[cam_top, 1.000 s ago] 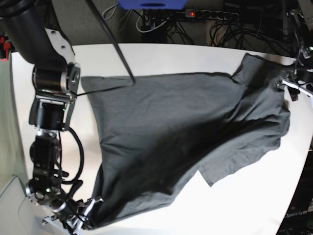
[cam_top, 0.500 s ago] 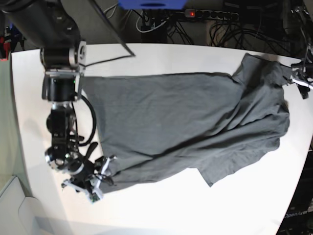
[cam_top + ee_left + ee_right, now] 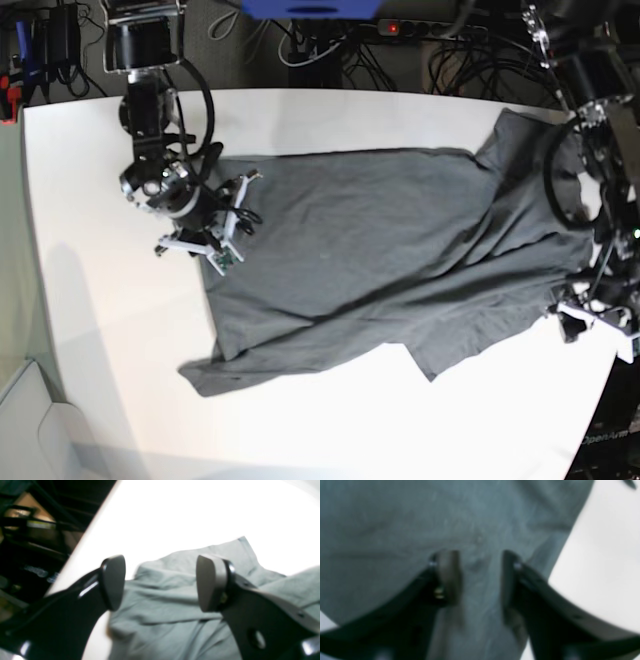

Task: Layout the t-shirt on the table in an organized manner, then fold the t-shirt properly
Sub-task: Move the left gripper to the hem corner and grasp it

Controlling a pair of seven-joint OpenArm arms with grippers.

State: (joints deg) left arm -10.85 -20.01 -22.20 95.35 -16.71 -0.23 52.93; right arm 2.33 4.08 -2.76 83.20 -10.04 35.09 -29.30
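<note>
1. The t-shirt (image 3: 380,250) lies spread but rumpled across the middle of the table (image 3: 100,300), with folds bunched along its near edge and at the side by the left claw.
2. The right claw (image 3: 480,580) hovers over the cloth with its jaws apart, gripping nothing; closing here could pinch 2 layers and drag a new crease.
3. The left claw (image 3: 160,582) stands apart above a wrinkled hem close to the table edge; a pull outward could slide fabric off the table.
4. Both wrist views are blurred, but neither claw touches the cloth.
</note>
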